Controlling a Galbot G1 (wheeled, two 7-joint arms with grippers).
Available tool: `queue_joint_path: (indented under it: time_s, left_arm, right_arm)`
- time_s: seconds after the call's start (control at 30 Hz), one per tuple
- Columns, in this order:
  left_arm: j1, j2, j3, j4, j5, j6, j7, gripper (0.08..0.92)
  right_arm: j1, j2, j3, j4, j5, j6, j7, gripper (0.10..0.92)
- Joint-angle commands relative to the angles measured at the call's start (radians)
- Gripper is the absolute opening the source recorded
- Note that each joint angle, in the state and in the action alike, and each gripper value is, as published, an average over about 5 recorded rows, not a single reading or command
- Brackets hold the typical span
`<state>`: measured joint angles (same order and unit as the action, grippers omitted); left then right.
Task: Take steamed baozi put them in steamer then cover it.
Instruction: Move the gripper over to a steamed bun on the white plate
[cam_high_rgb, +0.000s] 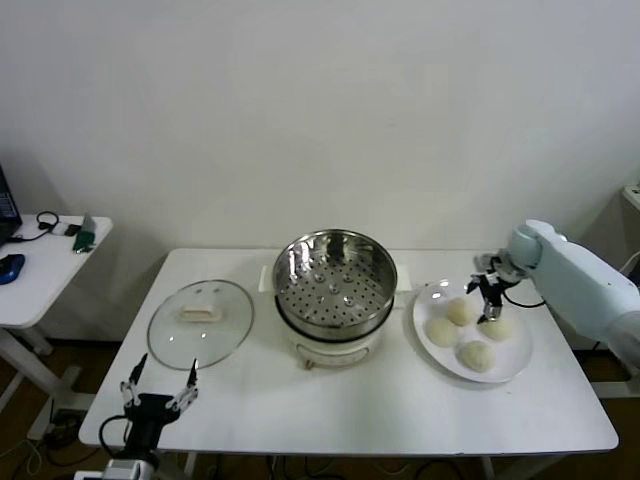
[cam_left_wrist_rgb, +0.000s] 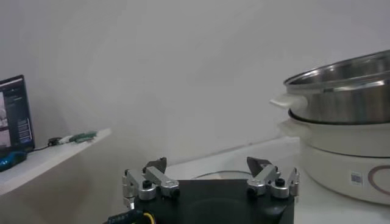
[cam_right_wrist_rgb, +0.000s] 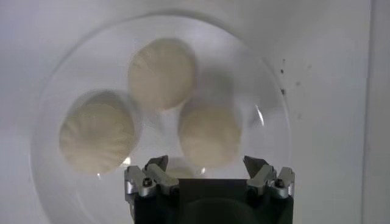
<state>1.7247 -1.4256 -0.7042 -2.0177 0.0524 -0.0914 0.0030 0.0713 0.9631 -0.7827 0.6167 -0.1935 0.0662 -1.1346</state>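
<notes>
Jaws spread wide and holding nothing, the right gripper (cam_high_rgb: 489, 292) hangs over the white plate (cam_high_rgb: 437, 348), above four steamed baozi (cam_high_rgb: 442, 331). At the plate's nine o'clock stands the steamer (cam_high_rgb: 335, 283), uncovered. The left gripper (cam_high_rgb: 158, 390), also spread, idles at the steamer's seven o'clock, beside the glass lid (cam_high_rgb: 200, 322).

Looks like a lab/office test room: bare white wall (cam_high_rgb: 320, 100), plain white folding table (cam_high_rgb: 350, 400), side desk (cam_high_rgb: 45, 265) at 9 o'clock with cables.

Four cream-white steamed baozi (cam_high_rgb: 470, 330) clustered on a plate (cam_high_rgb: 515, 368) – shiny perforated steamer (cam_high_rgb: 335, 280) uncovered, empty, mid-bench
</notes>
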Motion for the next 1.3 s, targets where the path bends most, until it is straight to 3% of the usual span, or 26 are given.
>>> queue_joint_path:
  time_s: [0.03,0.5,0.87,1.3]
  left_arm:
    - [0.0,0.002,0.0,0.001,-0.001,-0.001,0.0,0.823]
    - [-0.002,0.004,0.004,0.014,0.002,-0.001,-0.005,0.823]
    - [0.001,0.004,-0.003,0.017,0.0,-0.004,-0.008,0.823]
    - [0.01,0.001,-0.008,0.014,-0.002,-0.005,-0.01,0.823]
  right_arm:
    - [0.021,0.076,-0.009,-0.105,-0.044,0.021,-0.001,0.823]
    - [0.007,0.121,0.036,-0.16,-0.083,0.044,0.009,0.82]
    - [0.007,0.133,0.03,-0.174,-0.092,0.051,-0.01,0.69]
    - [0.036,0.105,-0.013,-0.133,-0.057,0.061,-0.021,0.653]
